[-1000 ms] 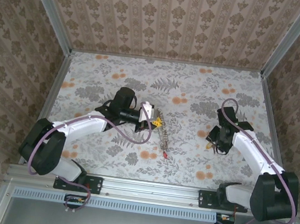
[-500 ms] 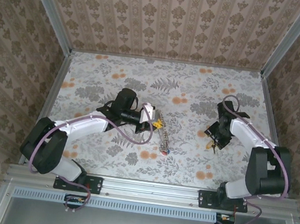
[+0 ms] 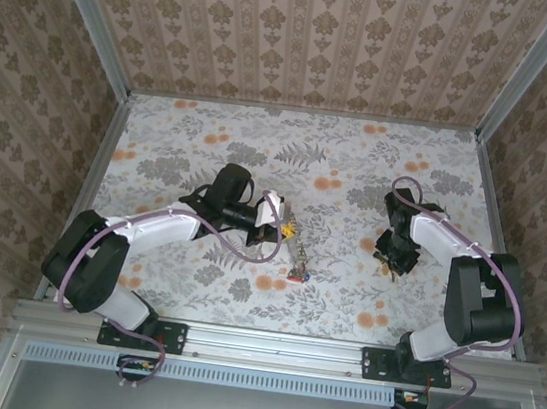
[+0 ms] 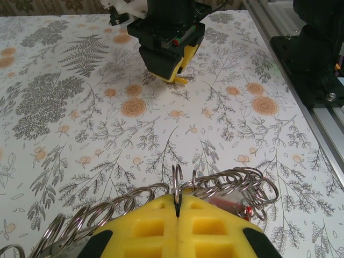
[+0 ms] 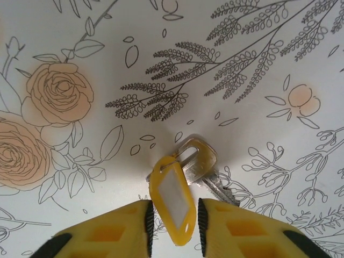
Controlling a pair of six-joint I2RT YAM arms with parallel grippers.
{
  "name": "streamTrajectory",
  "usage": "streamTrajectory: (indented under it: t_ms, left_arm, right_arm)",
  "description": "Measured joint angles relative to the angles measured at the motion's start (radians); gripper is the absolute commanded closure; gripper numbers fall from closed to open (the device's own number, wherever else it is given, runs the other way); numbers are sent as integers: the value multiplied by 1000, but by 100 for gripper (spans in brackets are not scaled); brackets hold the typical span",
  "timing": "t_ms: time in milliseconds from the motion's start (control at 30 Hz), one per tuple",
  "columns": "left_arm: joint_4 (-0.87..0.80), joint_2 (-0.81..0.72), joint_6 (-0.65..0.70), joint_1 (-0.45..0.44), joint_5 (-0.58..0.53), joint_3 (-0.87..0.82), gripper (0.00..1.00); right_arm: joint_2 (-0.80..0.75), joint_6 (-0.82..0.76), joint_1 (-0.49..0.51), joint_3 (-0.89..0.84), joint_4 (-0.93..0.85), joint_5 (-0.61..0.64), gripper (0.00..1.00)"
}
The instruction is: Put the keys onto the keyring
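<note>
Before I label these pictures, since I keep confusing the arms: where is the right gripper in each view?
Top external: right gripper, right of centre.
Left wrist: right gripper at top centre.
Right wrist: its fingers at the bottom edge, flanking the yellow-tagged key.
Shared landmark: the flowered table cover.

Keyring (image 3: 296,256) left of key (image 5: 198,158)

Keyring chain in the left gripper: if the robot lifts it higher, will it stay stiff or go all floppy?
Probably floppy: the keyring is many separate linked rings, curving loosely either side of the left gripper, so its ends should dangle. It is likely slippery too, being thin shiny metal pinched by just one ring.
</note>
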Motion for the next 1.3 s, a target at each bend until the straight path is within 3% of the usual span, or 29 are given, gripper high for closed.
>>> streamTrajectory:
  t_ms: [233, 333, 533, 700, 767, 867, 933, 1100, 1300]
  left_arm:
    - [-1, 0, 0, 0, 0, 0, 100]
    - [-1, 0, 0, 0, 0, 1, 100]
    - [-4, 0, 0, 0, 0, 1, 100]
    - [-5, 0, 0, 0, 0, 1, 100]
    - [-5, 0, 0, 0, 0, 1, 100]
    - [-5, 0, 0, 0, 1, 1, 100]
    - [-5, 0, 0, 0, 2, 2, 100]
    - [-5, 0, 0, 1, 14, 5, 100]
    - [0, 6, -15, 22, 50, 5, 100]
  right_arm:
    - [-18, 2, -1, 0, -10, 47, 84]
    - [-36, 2, -11, -3, -13, 64, 73]
    - [-40, 7, -60, -42, -19, 66, 62]
    - [-79, -3, -66, -47, -31, 67, 61]
    - [-104, -28, -66, -40, -37, 65, 65]
    - [-125, -119, -68, -29, -21, 3, 69]
    - [-127, -202, -68, -30, -3, -47, 59]
    - [-138, -418, -83, -24, 25, -66, 55]
    - [-179, -909, -97, 26, 97, -113, 50]
